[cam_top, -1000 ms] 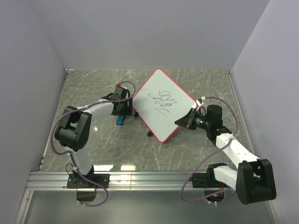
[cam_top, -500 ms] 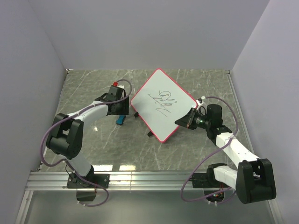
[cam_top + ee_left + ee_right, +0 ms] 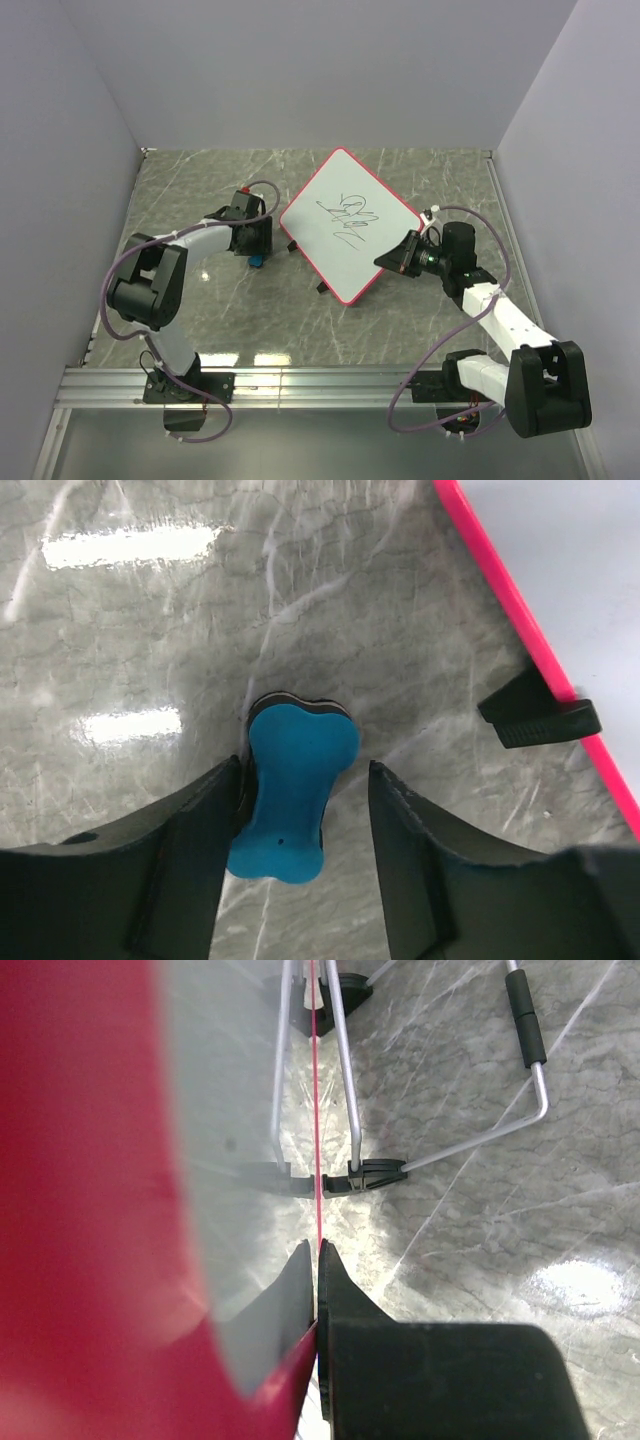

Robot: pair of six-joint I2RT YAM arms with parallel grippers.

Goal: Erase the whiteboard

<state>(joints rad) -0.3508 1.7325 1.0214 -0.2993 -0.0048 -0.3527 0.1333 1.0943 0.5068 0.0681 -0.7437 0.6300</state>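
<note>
The whiteboard point(image 3: 350, 225), white with a pink-red frame and black scribbles point(image 3: 352, 215), stands tilted mid-table on small black feet. My right gripper point(image 3: 385, 262) is shut on its lower right edge; the wrist view shows both fingers pinching the thin red frame point(image 3: 315, 1110) at the right gripper point(image 3: 317, 1250). A small blue eraser point(image 3: 295, 790) lies on the table left of the board. My left gripper point(image 3: 305, 768) straddles it, open: the left finger touches the eraser, the right finger stands apart. From above, the left gripper point(image 3: 257, 248) covers most of the eraser point(image 3: 257, 262).
The board's pink edge point(image 3: 510, 600) and a black foot point(image 3: 535, 715) lie just right of the left gripper. A wire stand point(image 3: 350, 1110) props the board from behind. Grey walls enclose the marble table point(image 3: 200, 300) on three sides; a metal rail point(image 3: 320, 385) runs along the near edge.
My left gripper has dropped toward the table over the blue eraser, and its jaws have narrowed around it. The right arm and the whiteboard have not moved.
</note>
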